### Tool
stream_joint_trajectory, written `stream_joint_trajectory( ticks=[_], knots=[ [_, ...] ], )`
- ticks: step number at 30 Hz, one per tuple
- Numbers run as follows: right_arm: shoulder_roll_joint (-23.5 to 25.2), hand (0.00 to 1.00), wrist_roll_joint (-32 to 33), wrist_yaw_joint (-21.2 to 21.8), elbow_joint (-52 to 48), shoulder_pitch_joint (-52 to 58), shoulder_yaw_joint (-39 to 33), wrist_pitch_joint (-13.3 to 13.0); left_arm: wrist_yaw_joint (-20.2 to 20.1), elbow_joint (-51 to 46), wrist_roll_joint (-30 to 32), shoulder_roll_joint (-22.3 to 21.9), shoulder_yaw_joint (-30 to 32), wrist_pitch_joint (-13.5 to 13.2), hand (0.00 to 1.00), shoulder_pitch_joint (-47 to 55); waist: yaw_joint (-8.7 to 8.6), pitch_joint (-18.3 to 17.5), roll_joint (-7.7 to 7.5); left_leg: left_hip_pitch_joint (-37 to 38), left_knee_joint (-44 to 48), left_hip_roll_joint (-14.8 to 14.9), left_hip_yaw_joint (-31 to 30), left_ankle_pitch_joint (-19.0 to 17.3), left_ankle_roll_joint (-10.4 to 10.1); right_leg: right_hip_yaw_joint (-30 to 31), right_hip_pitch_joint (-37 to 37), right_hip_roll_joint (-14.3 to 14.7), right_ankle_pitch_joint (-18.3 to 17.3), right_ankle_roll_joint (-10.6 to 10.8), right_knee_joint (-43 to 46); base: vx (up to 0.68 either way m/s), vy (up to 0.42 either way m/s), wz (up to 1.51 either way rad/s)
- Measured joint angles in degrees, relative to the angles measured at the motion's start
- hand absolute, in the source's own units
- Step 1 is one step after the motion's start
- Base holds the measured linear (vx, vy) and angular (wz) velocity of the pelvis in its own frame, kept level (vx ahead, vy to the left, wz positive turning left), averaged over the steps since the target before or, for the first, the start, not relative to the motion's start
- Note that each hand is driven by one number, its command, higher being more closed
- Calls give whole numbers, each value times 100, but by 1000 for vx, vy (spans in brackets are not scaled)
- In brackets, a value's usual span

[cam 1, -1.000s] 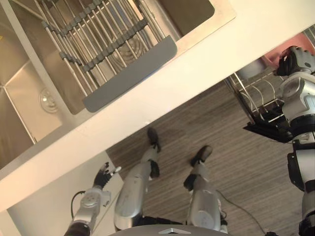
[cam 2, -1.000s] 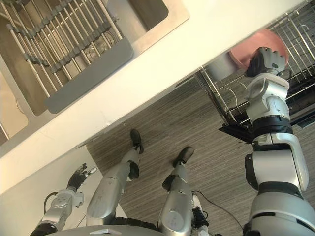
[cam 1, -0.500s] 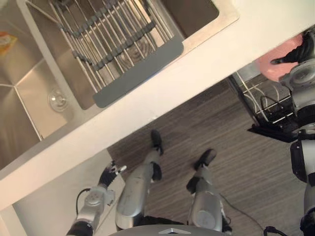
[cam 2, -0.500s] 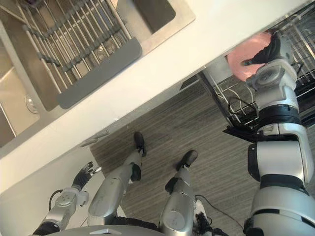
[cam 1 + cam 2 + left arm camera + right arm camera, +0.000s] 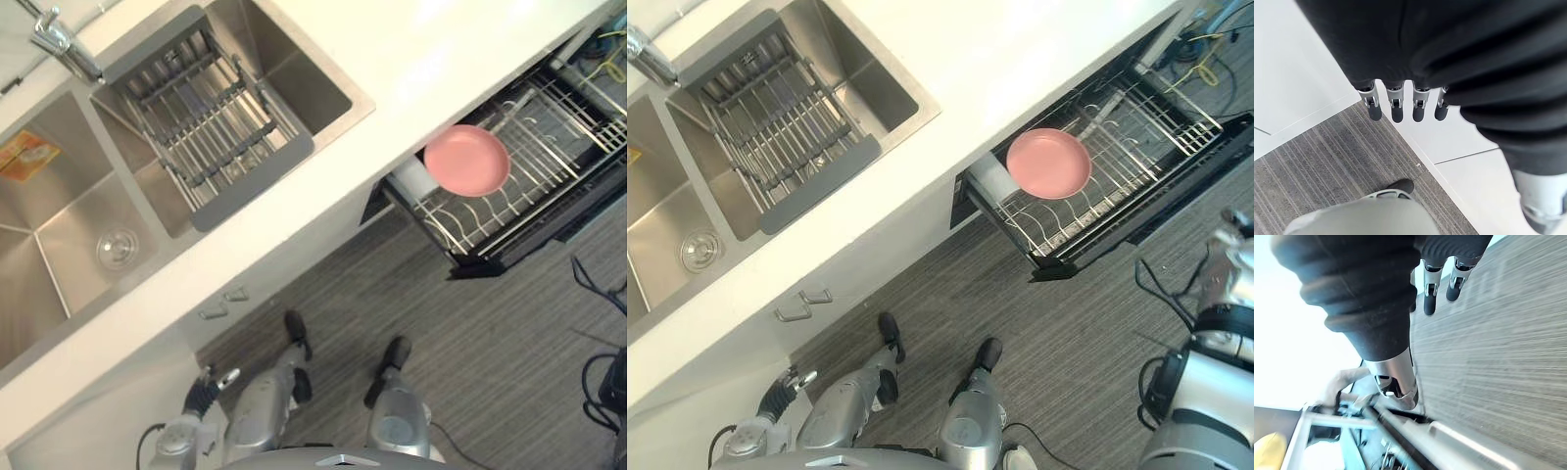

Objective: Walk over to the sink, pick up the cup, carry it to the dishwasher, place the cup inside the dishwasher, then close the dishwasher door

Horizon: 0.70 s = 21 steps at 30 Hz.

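A pink plate rests in the wire dishwasher rack, which is pulled out from under the counter over the dark open door. No hand touches the plate. My right hand hangs low at the right, out from the dishwasher, its fingers straight over the striped floor and holding nothing. My left hand hangs at my lower left beside a white cabinet, fingers straight and empty.
A white counter runs across the view. A double steel sink lies at the left with a grey drying rack over one basin and a faucet behind. Striped grey floor lies in front of the dishwasher.
My right hand has let go of the pink plate and dropped back to the lower right; the plate stays in the rack. The camera has pulled back, so the whole picture has shifted.
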Motion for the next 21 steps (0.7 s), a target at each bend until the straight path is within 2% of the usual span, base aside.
stream_joint_trajectory(
  ticks=[3,6,8,12,13,14,15,16,17,19,21],
  knots=[
    [93,100,620,460,270,123,-189,203,18,47,15,-15,-17,-19,0,79,-78,-10,25,-74,-32,19,113,-4,-46,53,-173,-42,-8,11,47,-77,-17,-21],
    [221,100,1197,899,429,123,-344,241,49,64,66,-55,-91,-33,0,126,-84,3,141,-256,-33,19,261,-9,-167,76,-419,-93,69,-18,31,-43,-23,-18],
    [230,100,1412,1098,485,110,-323,240,95,85,68,-97,-199,-31,0,126,-65,24,284,-377,-33,-15,310,0,-181,175,-577,-124,142,-13,25,-8,-27,-8],
    [209,100,1440,1390,500,-457,110,237,131,85,70,-127,-648,-1,0,92,-15,108,705,-773,-34,-116,363,29,-205,351,-1025,-220,360,29,-18,22,-30,-8],
    [179,100,1419,1492,500,-666,290,237,142,81,57,-127,-796,19,0,27,28,154,840,-869,-33,-135,365,41,-202,363,-1130,-238,397,26,-25,0,0,0],
    [165,100,1383,1517,502,-751,388,235,145,80,53,-128,-863,35,0,-18,77,151,891,-920,-33,-146,366,44,-205,366,-1186,-252,417,16,-22,38,-9,-5],
    [178,100,1298,1604,535,-912,637,235,153,39,-23,-123,-996,78,0,-85,256,91,969,-1056,-31,-152,376,77,-201,400,-1352,-274,454,2,-19,36,-6,-5],
    [181,100,1202,1641,555,-974,736,232,157,27,-67,-123,-1032,98,0,-111,322,69,998,-1096,-27,-153,347,101,-173,411,-1393,-281,455,-1,-9,61,-1,-1],
    [183,100,934,1717,577,-1142,937,197,165,7,-176,-120,-1149,131,0,-157,478,35,1042,-1186,0,-174,238,156,-113,390,-1502,-308,431,-3,68,57,5,10],
    [185,100,536,1699,535,-1326,1142,62,183,-15,-257,-113,-1241,150,0,-202,650,8,1077,-1272,1,-241,-125,219,-120,361,-1659,-408,347,56,295,88,8,18],
    [100,100,91,1471,554,-1332,1274,48,246,-22,-326,-92,-1326,142,0,-223,735,4,1082,-1316,1,-323,-337,255,-167,341,-1765,-535,189,63,571,90,19,28]
  ],
)
